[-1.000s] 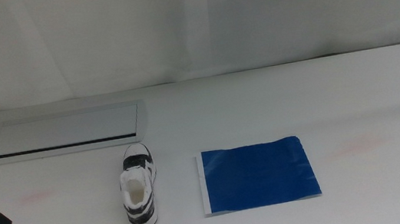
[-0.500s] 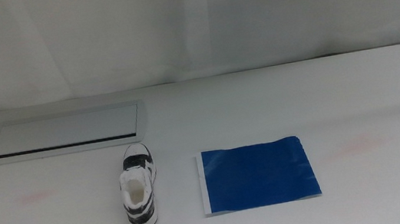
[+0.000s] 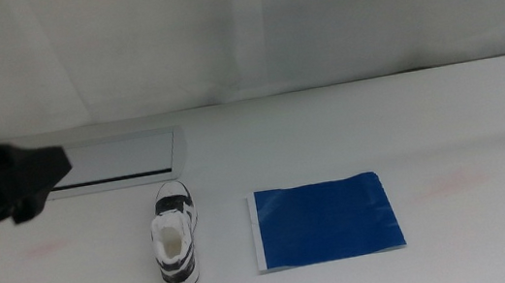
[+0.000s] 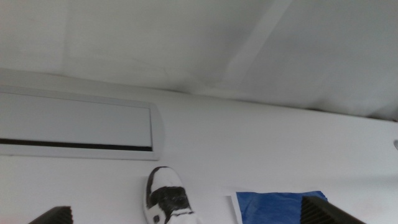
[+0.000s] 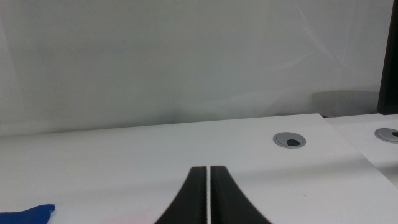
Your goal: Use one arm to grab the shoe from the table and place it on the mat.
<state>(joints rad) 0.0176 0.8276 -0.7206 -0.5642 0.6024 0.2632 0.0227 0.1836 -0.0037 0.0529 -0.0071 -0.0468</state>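
shoe (image 3: 177, 250) right of left gripper (image 3: 27, 177) (apart)

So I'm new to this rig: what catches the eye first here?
The flat dark blue rectangular mat stands out on the white tabletop, with the small white-and-black sneaker just left of it, apart. The left arm's black claw reaches in from the left, above the sneaker.

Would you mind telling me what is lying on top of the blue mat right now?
Nothing: the mat is bare in the middle view. The shoe stands apart on the table. What is beneath the mat is covered.
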